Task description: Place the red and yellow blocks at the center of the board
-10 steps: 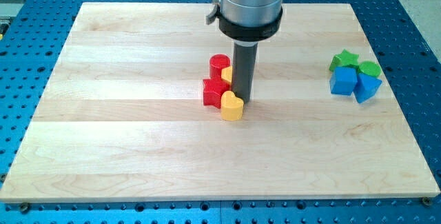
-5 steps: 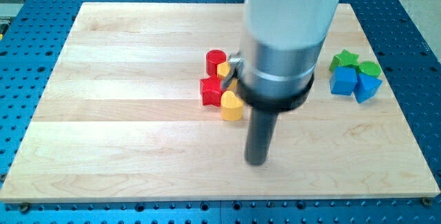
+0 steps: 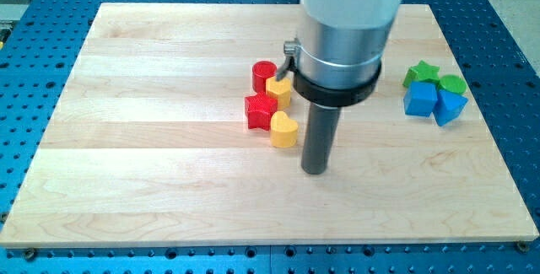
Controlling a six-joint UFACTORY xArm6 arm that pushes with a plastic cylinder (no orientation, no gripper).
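A red cylinder [image 3: 263, 75], a small yellow block [image 3: 279, 91], a red star-shaped block [image 3: 260, 110] and a yellow heart-shaped block [image 3: 284, 129] sit bunched together near the middle of the wooden board [image 3: 152, 139]. My tip [image 3: 315, 170] rests on the board to the lower right of the yellow heart, a short gap away and touching no block. The arm's grey body hides the board above the rod.
At the view's right edge of the board sit a green star block [image 3: 421, 74], a second green block [image 3: 453, 84] and two blue blocks [image 3: 419, 99] [image 3: 448, 105], packed together. Blue perforated table surrounds the board.
My tip left the right side of the red and yellow cluster, swung down and right, then came back up a little. The cluster shifted slightly to the left.
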